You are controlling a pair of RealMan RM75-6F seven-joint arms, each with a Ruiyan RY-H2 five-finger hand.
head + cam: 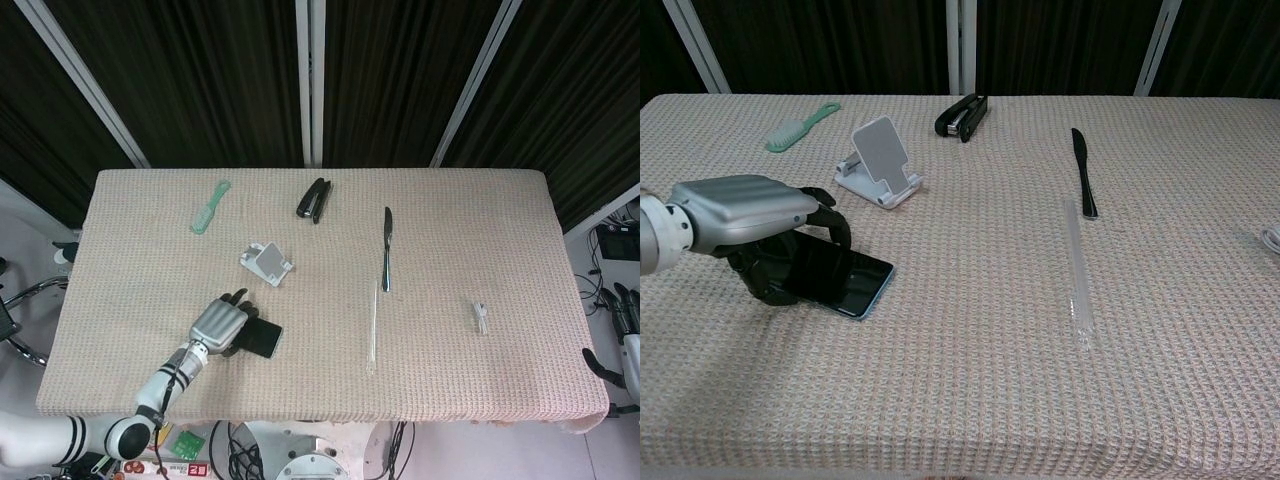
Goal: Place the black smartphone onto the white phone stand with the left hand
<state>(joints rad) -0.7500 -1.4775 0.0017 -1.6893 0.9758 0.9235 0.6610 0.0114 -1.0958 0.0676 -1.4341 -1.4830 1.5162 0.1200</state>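
The black smartphone (262,338) (845,280) lies at the front left of the table. My left hand (218,324) (745,215) covers its left end, fingers curled over the far edge and thumb at the near edge, gripping it. That held end looks tipped slightly up; the right end rests on the cloth. The white phone stand (267,262) (878,160) is empty, a short way behind and to the right of the hand. My right hand (622,308) hangs off the table's right side with fingers apart, holding nothing.
A green comb (210,206) and a black stapler (314,199) lie near the far edge. A black knife (386,248), a clear rod (373,325) and a small white item (481,317) lie to the right.
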